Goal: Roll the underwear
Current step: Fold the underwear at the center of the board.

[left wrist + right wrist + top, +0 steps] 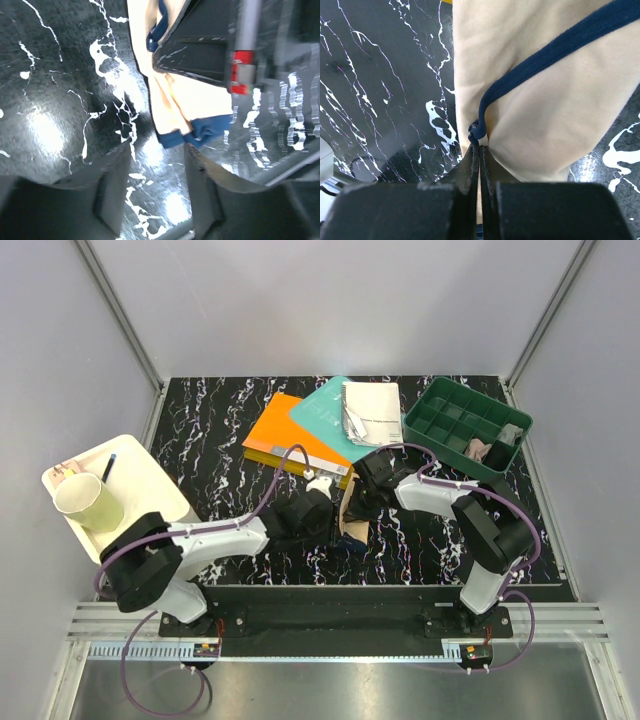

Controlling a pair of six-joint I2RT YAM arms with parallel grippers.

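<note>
The beige underwear [350, 518] with dark navy edging lies bunched on the black marble table [220, 455] between my two grippers. My right gripper [480, 150] is shut on its edge, where the navy band [540, 60] curls in; the beige cloth [545, 105] spreads beyond the fingertips. My left gripper [157, 182] stands open just short of the navy hem [200, 131], with only bare table between its fingers [114, 187]. In the top view the left gripper [318, 515] sits left of the cloth and the right gripper [366, 490] right of it.
Orange book [285, 435], teal book [322, 412] and a white booklet [372, 412] lie behind the grippers. A green compartment tray [450, 415] at back right holds pale cloth [480, 450]. A white tray [135, 465] with a cup [88, 502] stands at left.
</note>
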